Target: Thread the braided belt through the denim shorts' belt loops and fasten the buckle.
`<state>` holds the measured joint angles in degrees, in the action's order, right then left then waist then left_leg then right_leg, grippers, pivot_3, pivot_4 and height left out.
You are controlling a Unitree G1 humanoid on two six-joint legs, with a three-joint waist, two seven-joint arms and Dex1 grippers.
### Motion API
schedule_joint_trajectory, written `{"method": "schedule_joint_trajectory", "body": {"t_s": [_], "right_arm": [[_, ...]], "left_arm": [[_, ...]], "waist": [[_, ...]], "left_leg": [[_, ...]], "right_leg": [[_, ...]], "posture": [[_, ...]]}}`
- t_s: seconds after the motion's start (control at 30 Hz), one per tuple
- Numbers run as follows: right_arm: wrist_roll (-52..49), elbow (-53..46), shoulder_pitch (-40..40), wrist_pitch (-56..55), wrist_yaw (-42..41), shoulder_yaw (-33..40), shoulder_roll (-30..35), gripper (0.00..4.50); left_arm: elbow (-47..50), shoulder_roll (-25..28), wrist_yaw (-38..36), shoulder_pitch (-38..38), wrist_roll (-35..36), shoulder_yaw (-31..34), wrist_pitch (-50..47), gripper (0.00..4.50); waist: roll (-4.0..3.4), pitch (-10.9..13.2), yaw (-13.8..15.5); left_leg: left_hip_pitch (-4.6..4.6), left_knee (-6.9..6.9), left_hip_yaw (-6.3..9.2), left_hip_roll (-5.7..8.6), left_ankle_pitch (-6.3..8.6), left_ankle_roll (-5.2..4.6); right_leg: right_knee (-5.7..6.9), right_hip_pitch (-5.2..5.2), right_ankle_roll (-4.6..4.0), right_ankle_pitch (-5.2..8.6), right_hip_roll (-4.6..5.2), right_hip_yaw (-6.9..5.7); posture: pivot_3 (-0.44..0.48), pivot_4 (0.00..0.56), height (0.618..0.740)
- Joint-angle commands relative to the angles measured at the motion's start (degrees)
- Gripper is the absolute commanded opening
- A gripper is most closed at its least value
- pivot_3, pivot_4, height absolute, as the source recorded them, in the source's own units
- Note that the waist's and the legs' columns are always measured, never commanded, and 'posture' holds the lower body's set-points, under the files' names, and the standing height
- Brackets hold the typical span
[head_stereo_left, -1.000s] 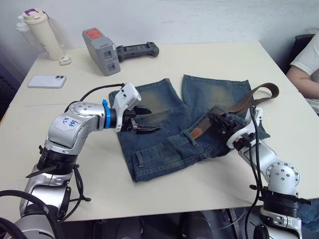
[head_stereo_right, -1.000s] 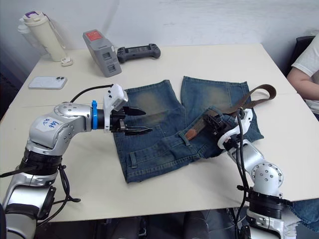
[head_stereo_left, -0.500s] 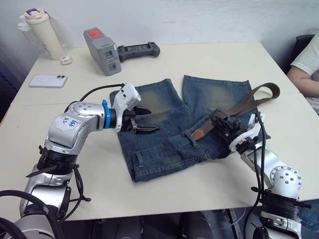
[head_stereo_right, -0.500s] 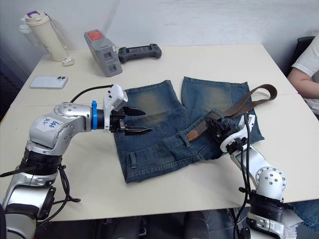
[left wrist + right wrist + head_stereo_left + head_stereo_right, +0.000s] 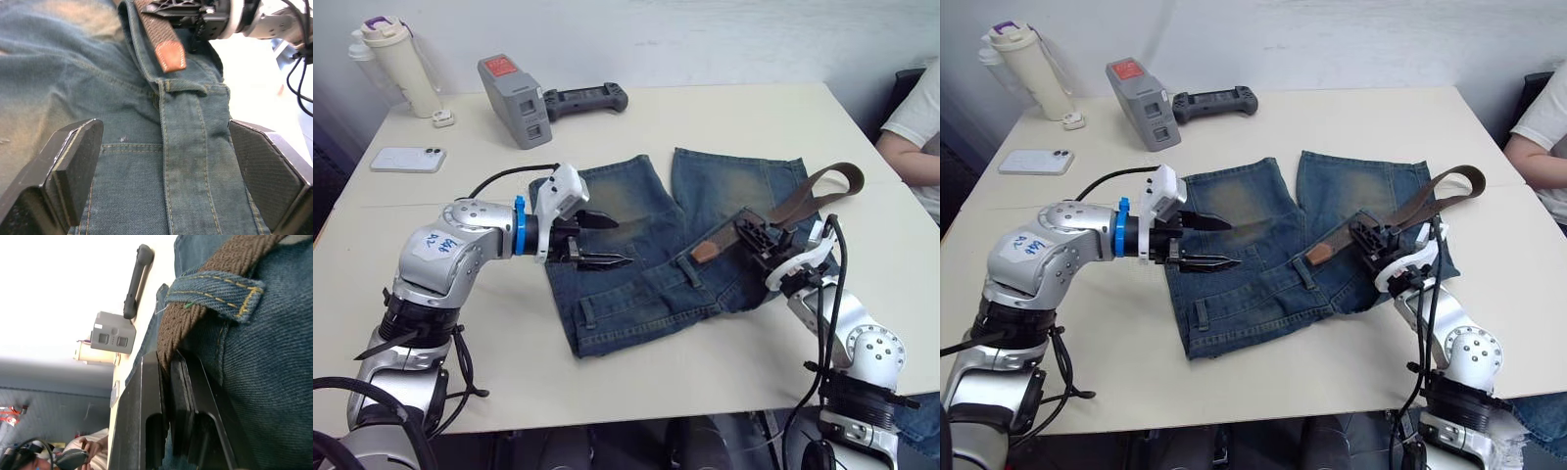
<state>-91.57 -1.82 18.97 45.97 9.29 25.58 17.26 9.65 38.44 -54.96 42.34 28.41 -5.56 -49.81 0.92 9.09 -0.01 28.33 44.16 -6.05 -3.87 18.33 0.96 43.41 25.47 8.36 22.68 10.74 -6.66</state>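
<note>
While right gripper [image 5: 1368, 238] pinches braided belt [image 5: 1435, 192], loop [image 5: 215, 291] holds it.

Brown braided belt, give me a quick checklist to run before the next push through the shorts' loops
1. Right hand shut on the brown braided belt: ok.
2. Belt passes under the blue denim loop next to that hand: ok.
3. Tan leather belt tip short of the next loop on the waistband, not yet through: not ok.
4. Left hand open over the faded blue denim shorts, aimed at the tip: ok.
5. Slack belt tail looped freely on the table: ok.
6. Metal buckle's position: cannot tell.
</note>
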Motion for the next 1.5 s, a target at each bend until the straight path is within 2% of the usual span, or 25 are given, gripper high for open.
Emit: {"method": "schedule_joint_trajectory", "body": {"t_s": [0.03,0.3,0.63,1.17,1.5], "right_arm": [[1.3,-2.7,-0.9,0.2,-1.4,-0.8,0.8,0.06],[5.3,-4.8,-2.4,0.2,-5.8,-3.7,-0.3,0.06],[2.2,-3.5,-1.6,0.1,-5.6,-2.2,-1.3,0.06],[18.5,-4.8,-5.6,-0.2,-12.0,-9.3,-1.3,0.06],[22.3,-11.5,-5.9,2.3,-8.0,-16.3,-6.7,0.06]], "left_arm": [[2.1,0.7,-0.5,0.1,1.2,1.7,0.8,4.5],[4.8,2.6,-1.8,-2.3,2.3,2.4,0.7,4.5],[5.7,3.1,-0.4,-3.5,2.5,2.9,-0.3,4.5],[5.6,3.5,0.6,-3.0,2.6,2.8,-1.0,4.5],[5.5,3.6,1.2,-3.0,2.1,2.0,-1.6,4.5]], "waist": [[0.0,0.0,0.0],[0.0,0.0,-0.1],[0.0,0.0,-0.1],[0.2,-0.1,0.0],[0.2,-0.2,-0.6]], "left_leg": [[0.0,0.0,0.0,0.0,0.0,0.0],[-0.01,-0.01,0.0,-0.01,0.0,0.0],[-0.01,-0.01,0.0,-0.01,0.0,0.0],[-0.08,-0.02,0.02,-0.01,0.0,0.0],[-0.14,-0.09,0.02,-0.08,0.0,0.01]], "right_leg": [[0.0,0.0,0.0,0.0,0.0,0.0],[0.0,0.0,0.0,0.0,0.0,0.0],[0.01,0.0,0.0,0.0,0.0,0.0],[0.02,-0.05,0.0,0.0,0.0,-0.02],[0.09,-0.01,-0.02,0.01,-0.06,-0.03]], "posture": [[0.0,0.15,0.65],[0.0,0.15,0.65],[0.0,0.15,0.65],[0.0,0.15,0.65],[0.0,0.15,0.65]]}}
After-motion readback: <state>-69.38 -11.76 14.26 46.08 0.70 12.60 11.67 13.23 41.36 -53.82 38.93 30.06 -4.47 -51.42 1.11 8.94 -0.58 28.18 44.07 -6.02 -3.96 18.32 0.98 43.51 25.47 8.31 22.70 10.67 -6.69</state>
